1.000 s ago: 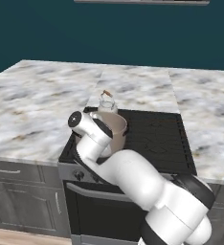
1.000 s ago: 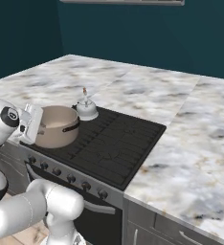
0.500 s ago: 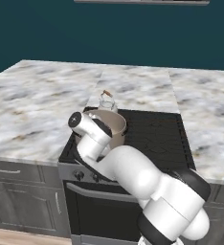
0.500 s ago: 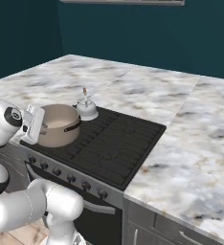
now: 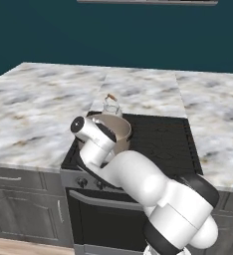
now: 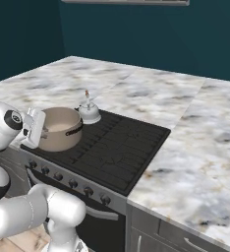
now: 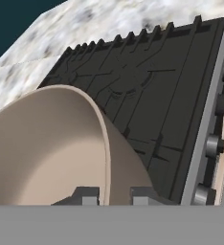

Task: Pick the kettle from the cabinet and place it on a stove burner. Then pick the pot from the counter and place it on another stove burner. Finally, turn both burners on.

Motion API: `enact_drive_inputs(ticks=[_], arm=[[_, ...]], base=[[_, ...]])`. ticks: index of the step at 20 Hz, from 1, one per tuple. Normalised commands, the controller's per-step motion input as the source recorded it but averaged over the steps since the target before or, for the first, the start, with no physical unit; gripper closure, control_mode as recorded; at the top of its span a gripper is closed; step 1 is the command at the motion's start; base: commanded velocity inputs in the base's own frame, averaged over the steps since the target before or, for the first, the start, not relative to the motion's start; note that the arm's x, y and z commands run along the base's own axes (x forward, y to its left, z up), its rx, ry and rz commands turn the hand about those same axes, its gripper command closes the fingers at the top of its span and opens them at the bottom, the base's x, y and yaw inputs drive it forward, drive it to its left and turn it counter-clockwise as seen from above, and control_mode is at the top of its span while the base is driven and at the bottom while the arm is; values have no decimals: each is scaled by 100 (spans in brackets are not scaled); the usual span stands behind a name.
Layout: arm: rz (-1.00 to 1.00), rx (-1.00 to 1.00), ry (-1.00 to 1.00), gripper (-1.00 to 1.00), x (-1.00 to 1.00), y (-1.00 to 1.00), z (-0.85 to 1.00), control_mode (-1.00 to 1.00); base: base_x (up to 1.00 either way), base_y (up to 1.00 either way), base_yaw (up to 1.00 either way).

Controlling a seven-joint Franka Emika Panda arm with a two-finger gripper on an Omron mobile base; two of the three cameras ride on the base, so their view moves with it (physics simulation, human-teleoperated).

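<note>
Two small dark tips of the pincer sit at the pot's near rim, one inside, one outside, clamped on the thin wall. Much of the pincer is hidden behind the white hand in the base views. Wide, round and tan, the pot is cream inside and stands on the black stove. Just past it, farther from the pincer, stands the little silvery kettle. Marble tabletop lies around.
</note>
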Motion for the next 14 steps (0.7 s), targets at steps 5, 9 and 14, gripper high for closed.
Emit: enact_drive_inputs(ticks=[5, 9, 14], arm=[[0, 0, 0, -100, 0, 1, 0, -100], [0, 0, 1, -100, 1, 0, 0, -100], [0, 0, 0, -100, 1, 0, 0, -100]], base=[[0, 0, 0], [0, 0, 0], [0, 0, 0]])
